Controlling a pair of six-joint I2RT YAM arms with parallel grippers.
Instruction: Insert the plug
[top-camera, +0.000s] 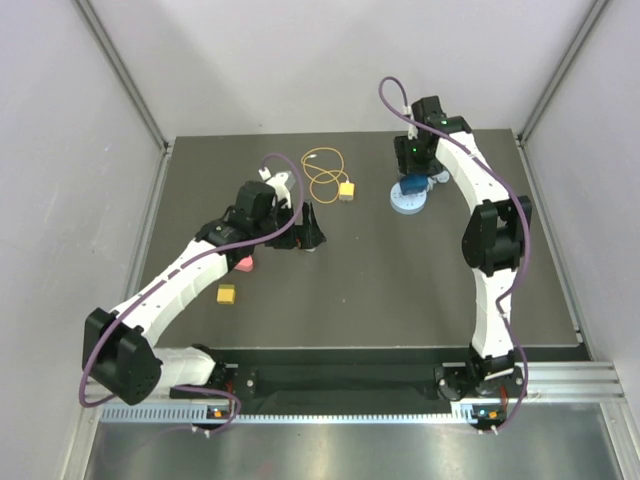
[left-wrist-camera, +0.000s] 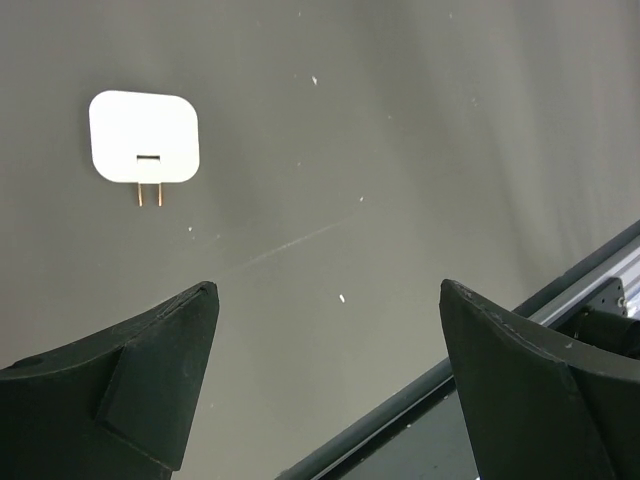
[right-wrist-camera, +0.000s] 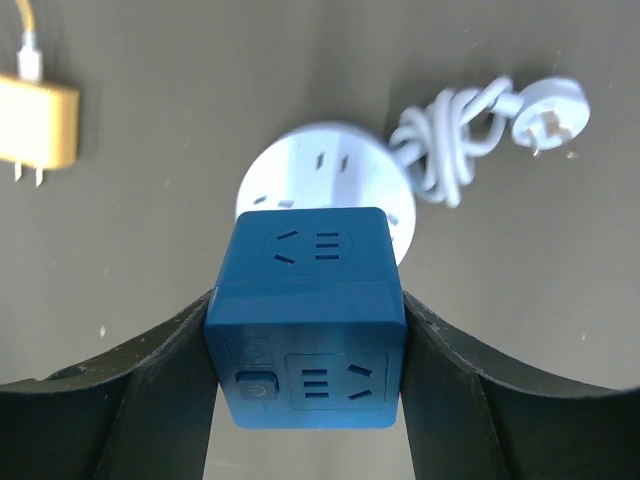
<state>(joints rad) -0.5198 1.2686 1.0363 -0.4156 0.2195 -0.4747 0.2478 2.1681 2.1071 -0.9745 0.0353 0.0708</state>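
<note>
The plug (top-camera: 347, 190) is a small yellow connector on a looped yellow-orange wire (top-camera: 322, 168), lying at the back middle of the dark table. It also shows at the left edge of the right wrist view (right-wrist-camera: 35, 125), two prongs pointing down. My right gripper (top-camera: 412, 176) (right-wrist-camera: 305, 340) is shut on a blue cube socket (right-wrist-camera: 305, 320) (top-camera: 412, 184), held over a white round socket base (right-wrist-camera: 330, 160) (top-camera: 406, 201). My left gripper (top-camera: 308, 232) (left-wrist-camera: 328, 300) is open and empty, left of the plug and apart from it.
A white two-prong adapter (left-wrist-camera: 144, 140) lies on the table ahead of my left gripper. A coiled white cable with a round plug (right-wrist-camera: 548, 105) lies beside the round base. A pink piece (top-camera: 242, 265) and a loose yellow block (top-camera: 227, 294) lie near the left arm.
</note>
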